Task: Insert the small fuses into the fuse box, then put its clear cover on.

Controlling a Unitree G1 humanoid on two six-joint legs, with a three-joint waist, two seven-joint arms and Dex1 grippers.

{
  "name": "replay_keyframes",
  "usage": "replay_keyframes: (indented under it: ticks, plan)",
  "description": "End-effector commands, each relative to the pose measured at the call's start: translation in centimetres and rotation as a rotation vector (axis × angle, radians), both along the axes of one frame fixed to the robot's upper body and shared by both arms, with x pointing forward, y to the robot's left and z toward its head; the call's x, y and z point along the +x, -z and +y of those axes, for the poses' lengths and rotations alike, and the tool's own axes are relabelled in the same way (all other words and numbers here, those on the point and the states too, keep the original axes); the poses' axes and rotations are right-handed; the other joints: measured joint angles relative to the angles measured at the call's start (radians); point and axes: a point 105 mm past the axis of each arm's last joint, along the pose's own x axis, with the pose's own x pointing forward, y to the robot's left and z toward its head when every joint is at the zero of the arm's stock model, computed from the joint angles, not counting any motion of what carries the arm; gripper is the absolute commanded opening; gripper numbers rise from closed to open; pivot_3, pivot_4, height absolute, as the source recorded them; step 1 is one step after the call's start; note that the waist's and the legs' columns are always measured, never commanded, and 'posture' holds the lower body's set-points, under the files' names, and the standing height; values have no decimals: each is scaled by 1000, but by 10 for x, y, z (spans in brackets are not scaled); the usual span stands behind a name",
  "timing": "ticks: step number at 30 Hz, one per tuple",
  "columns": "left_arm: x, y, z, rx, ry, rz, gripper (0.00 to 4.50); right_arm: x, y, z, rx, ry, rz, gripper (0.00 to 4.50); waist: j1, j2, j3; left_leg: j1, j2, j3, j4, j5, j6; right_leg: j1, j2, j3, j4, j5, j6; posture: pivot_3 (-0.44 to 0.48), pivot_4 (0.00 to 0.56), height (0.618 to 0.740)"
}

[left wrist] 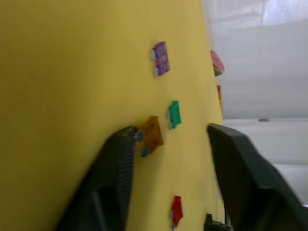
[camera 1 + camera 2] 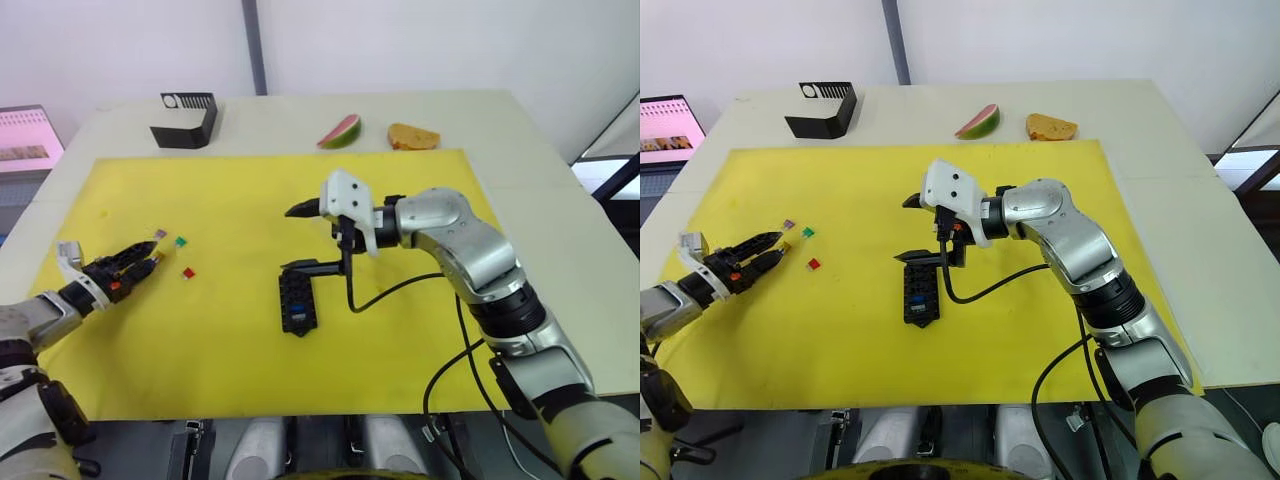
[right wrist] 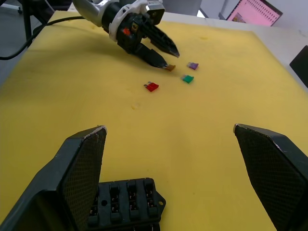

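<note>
Black slotted fuse box [image 3: 126, 202] under wide-open right pincer [image 3: 173, 159], left pincer [image 1: 173, 178] open, apparently touching tan fuse [image 1: 151, 135]

A small black rectangular plastic fuse box [image 2: 299, 301] with slotted rows lies flat mid-mat. Well apart to its left lie four tiny plastic fuses: purple [image 1: 160, 58], green [image 1: 173, 114], orange-tan [image 1: 151, 135] and red [image 1: 176, 210].

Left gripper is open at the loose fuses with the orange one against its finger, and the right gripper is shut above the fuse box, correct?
Not quite. The right gripper is open, not shut: the right wrist view shows its fingers spread wide above the fuse box. The rest holds: the left gripper is open at the loose fuses, with the orange fuse against one finger.
</note>
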Motion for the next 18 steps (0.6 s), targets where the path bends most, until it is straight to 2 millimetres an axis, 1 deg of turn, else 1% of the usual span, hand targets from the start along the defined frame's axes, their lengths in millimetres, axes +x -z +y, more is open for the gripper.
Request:
replay_keyframes:
  ticks: [1, 2, 7, 9, 11, 13, 15, 17, 18]
  plan:
    - [-4, 5, 7, 32, -20, 20, 354, -4, -14, 1, 31, -13, -58, 4500, -1, 0, 0, 0, 0, 0, 0, 0, 0, 0, 0, 0, 0, 0, 0, 0, 150, 740]
    - [-5, 3, 8, 41, -16, 14, 27, -4, -14, 1, 33, -11, -58, 4500, -1, 0, 0, 0, 0, 0, 0, 0, 0, 0, 0, 0, 0, 0, 0, 0, 150, 740]
    - [-10, -18, 20, 63, -39, -41, 27, -6, -11, -3, 41, -2, -50, 4500, -5, 0, 0, -1, 0, 0, -1, 0, 0, -2, 0, 0, 0, 0, 0, 0, 150, 740]
    - [-14, -32, 21, 58, -24, -81, 27, -6, -11, -6, 54, 9, -47, 4500, -9, -1, 0, -1, 0, 0, -1, 0, 0, -3, 0, 0, 0, 0, 0, 0, 150, 740]
    - [-16, -50, 18, 46, -1, -139, 27, -6, -13, -9, 75, 28, -46, 4500, -9, -1, 1, -3, 0, 0, -2, 0, 0, -4, 0, 0, 0, 0, 0, 0, 150, 740]
    - [-17, -70, 8, 36, 37, -207, 27, -6, -15, -14, 109, 55, -39, 4500, -4, -2, 1, -5, 0, 0, -1, 0, 0, -6, 0, 0, 0, 0, 0, 0, 150, 740]
    - [-17, -88, -10, 60, 106, -278, 27, -4, -20, -18, 167, 95, -24, 4500, 2, -3, 1, -8, 0, 0, 0, 0, 0, -7, 0, 0, -1, 0, 0, 0, 150, 740]
    - [-17, -97, -28, 80, 167, -320, 27, -2, -25, -21, 232, 142, 3, 4500, 7, -3, 1, -10, 0, 0, 3, -1, 1, -7, 0, 0, -2, 0, 0, 0, 150, 740]
    - [-16, -103, -40, 78, 202, -343, 27, -1, -27, -22, 270, 169, 45, 4500, 7, -3, 1, -11, 0, -1, 4, -1, 1, -6, 0, 0, -3, 0, 0, 0, 150, 740]
